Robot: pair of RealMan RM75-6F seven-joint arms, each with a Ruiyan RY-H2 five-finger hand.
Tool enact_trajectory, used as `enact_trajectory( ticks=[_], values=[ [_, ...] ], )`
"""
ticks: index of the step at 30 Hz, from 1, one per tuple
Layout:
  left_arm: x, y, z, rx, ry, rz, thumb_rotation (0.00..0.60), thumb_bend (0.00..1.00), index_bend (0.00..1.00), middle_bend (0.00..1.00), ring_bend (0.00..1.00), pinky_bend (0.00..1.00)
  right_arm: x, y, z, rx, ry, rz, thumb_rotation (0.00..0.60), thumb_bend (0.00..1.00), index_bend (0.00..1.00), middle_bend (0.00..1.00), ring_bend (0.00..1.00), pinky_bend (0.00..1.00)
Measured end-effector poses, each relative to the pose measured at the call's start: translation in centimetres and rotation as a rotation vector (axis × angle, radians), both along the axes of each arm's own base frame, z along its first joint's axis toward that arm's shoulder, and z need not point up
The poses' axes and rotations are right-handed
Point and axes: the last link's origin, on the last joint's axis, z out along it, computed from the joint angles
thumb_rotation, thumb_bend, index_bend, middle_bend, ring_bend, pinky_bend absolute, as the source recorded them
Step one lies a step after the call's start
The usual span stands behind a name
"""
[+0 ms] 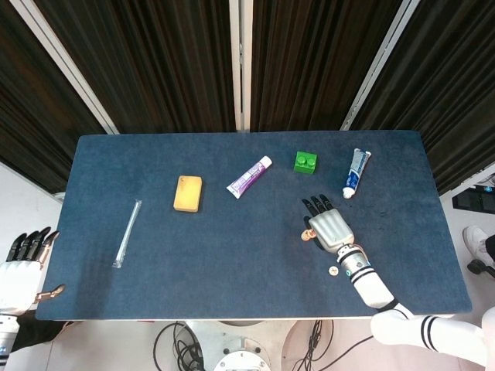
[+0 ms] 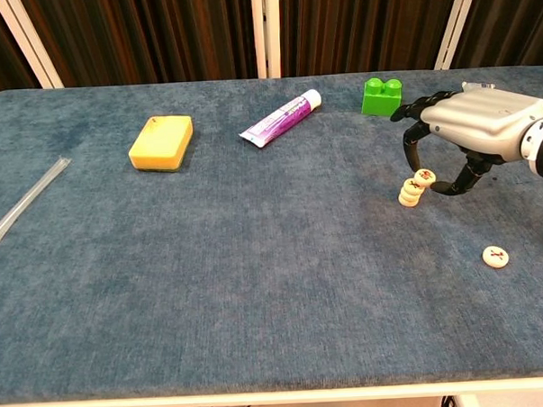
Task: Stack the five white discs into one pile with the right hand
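Note:
A short pile of white discs (image 2: 411,196) with red marks stands at the table's right; in the head view only its edge (image 1: 305,234) shows from under my right hand (image 1: 331,226). That right hand (image 2: 474,127) arches over the pile and pinches one white disc (image 2: 424,176) between a fingertip and the thumb, at the pile's top and a little to its right. Whether this disc touches the pile is unclear. A single disc (image 2: 496,256) lies flat nearer the front edge, also in the head view (image 1: 333,270). My left hand (image 1: 21,267) hangs off the table's left corner, fingers apart and holding nothing.
A yellow sponge (image 1: 188,192), a purple tube (image 1: 249,177), a green brick (image 1: 305,161) and a toothpaste tube (image 1: 356,172) lie along the back half. A clear plastic tube (image 1: 128,233) lies at the left.

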Motion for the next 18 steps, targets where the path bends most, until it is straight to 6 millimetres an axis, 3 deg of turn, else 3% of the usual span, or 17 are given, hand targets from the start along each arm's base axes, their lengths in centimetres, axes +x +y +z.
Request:
enact_trajectory(
  ticks=[18],
  values=[
    [0.12, 0.14, 0.19, -0.003, 0.0, -0.002, 0.6, 0.03, 0.0, 0.0, 0.0, 0.0, 0.61, -0.23, -0.43, 0.01, 0.007, 0.001, 0.6, 0.27, 0.51, 0.07, 0.0, 0.0]
  ],
)
